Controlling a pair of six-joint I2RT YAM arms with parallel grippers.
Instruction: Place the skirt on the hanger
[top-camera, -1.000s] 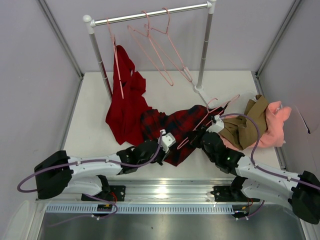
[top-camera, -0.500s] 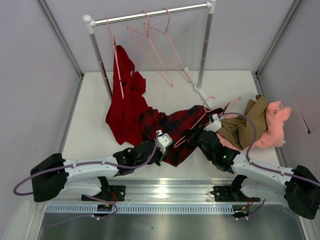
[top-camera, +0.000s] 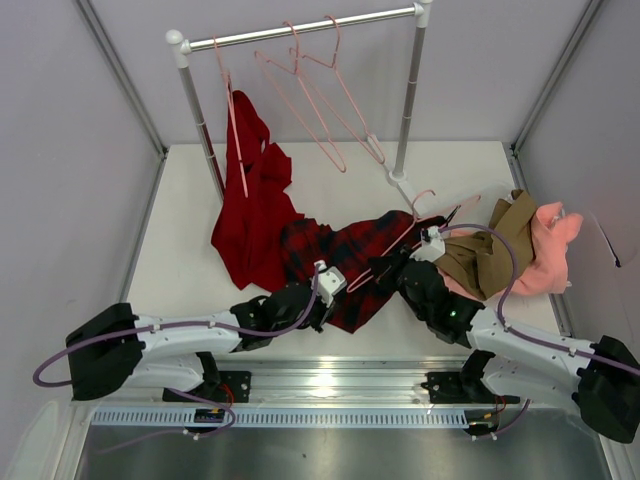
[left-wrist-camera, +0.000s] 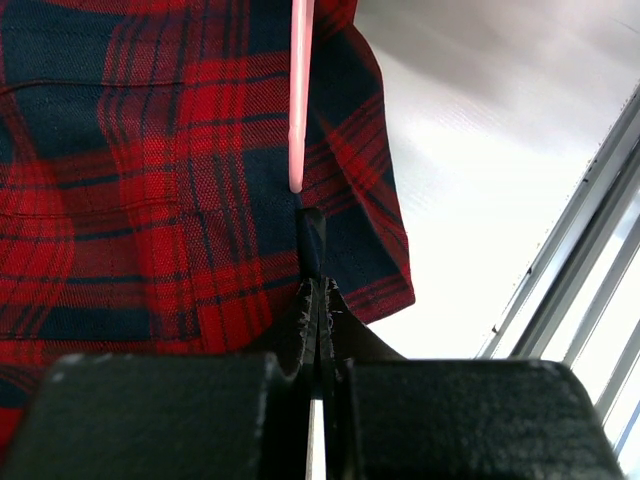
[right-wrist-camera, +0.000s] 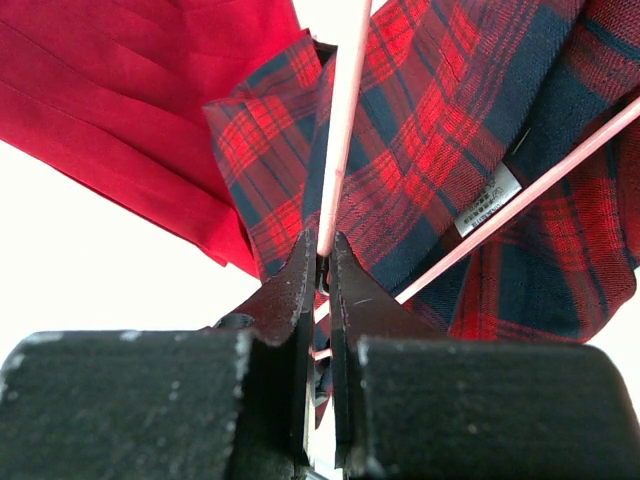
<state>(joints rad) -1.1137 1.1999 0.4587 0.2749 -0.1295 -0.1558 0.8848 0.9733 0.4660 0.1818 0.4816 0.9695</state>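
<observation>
Hardly anything has moved in the last second; only the hanger's (top-camera: 405, 235) hook has crept slightly toward the rack (top-camera: 300, 30). The skirt (top-camera: 340, 255) lies crumpled on the table (top-camera: 450, 170) between both arms. The left pincer (left-wrist-camera: 318, 290) is pinched on a thin fold of its hem, and the right pincer (right-wrist-camera: 322, 255) clamps the hanger's bar. That small fold may slip free under a pull, or the thin bar may twist in the grip.

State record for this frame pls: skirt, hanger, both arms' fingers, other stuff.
skirt: red and navy plaid fabric skirt, crumpled on table
hanger: thin pale-pink triangular hanger, lying over skirt
left fingers: shut, pinching skirt edge
right fingers: shut on hanger bar
rest: plain red garment; tan and pink clothes; metal rack with spare hangers
</observation>
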